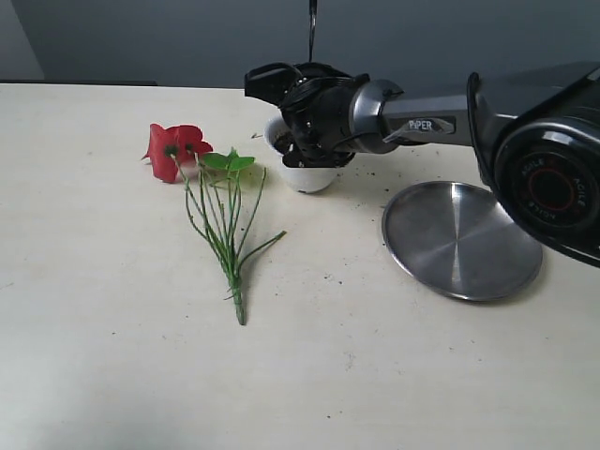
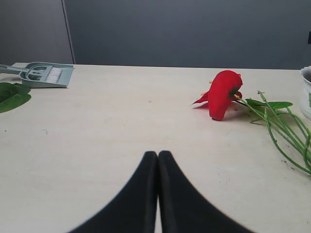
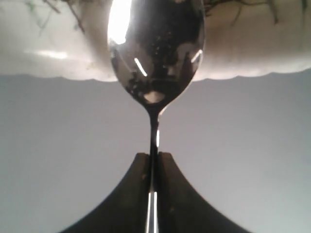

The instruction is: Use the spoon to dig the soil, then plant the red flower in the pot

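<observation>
Setting: robot test bench, lab-type. Bare cream table (image 1: 103,375); blank grey wall (image 1: 141,37) behind table; "PIPER"-labelled arm (image 1: 427,122) over table; dustpan (image 2: 46,75) on table's edge.

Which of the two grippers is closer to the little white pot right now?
Right. The right gripper is at the pot, holding the spoon at its scalloped rim. The left gripper sits shut, well away; the red flower lies between it and the pot.
</observation>
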